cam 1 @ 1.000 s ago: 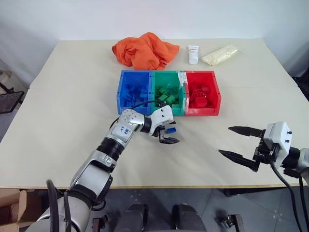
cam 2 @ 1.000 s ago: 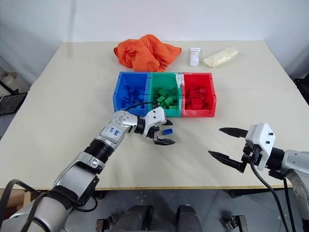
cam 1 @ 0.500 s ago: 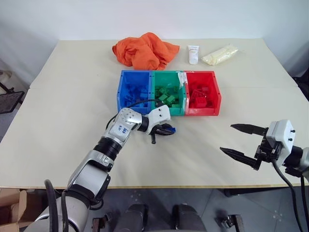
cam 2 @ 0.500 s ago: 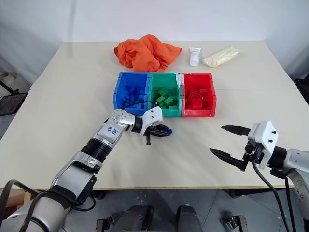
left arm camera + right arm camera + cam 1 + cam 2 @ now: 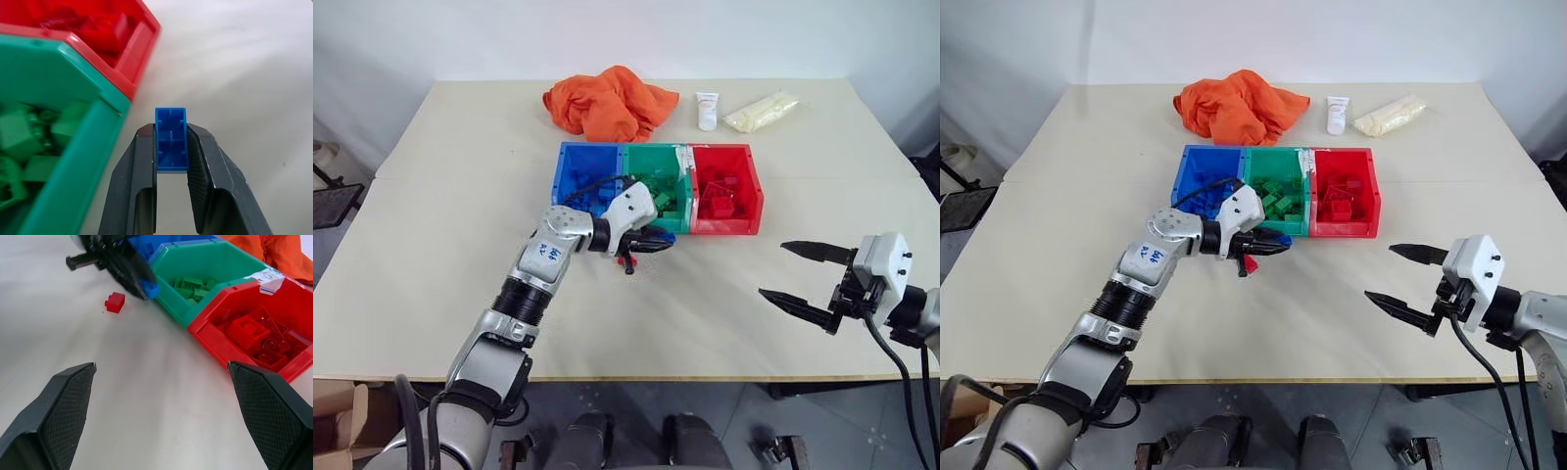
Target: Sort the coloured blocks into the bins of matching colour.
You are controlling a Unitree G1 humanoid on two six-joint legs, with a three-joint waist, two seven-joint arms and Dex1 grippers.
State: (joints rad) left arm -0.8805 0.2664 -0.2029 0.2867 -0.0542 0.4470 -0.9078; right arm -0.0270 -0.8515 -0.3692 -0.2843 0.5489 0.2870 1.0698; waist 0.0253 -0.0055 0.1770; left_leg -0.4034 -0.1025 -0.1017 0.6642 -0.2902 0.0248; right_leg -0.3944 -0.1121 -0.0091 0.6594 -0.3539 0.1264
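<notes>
My left gripper (image 5: 658,245) is shut on a small blue block (image 5: 171,139) and holds it above the table, just in front of the green bin (image 5: 654,148). The blue bin (image 5: 589,147) stands to the left of the green one and the red bin (image 5: 726,225) to its right, all three joined and each with several blocks of its own colour inside. A small red block (image 5: 625,260) lies on the table under the left gripper. My right gripper (image 5: 773,269) hovers open and empty at the near right.
An orange cloth (image 5: 607,101), a white tube (image 5: 706,110) and a pale bag (image 5: 759,111) lie at the back of the table, behind the bins. Bare tabletop (image 5: 705,304) stretches between the bins and the right gripper.
The left gripper shut on the blue block and lifted it off the table toward the bins' front. A red block now shows on the table beneath it. The right arm stayed put.
</notes>
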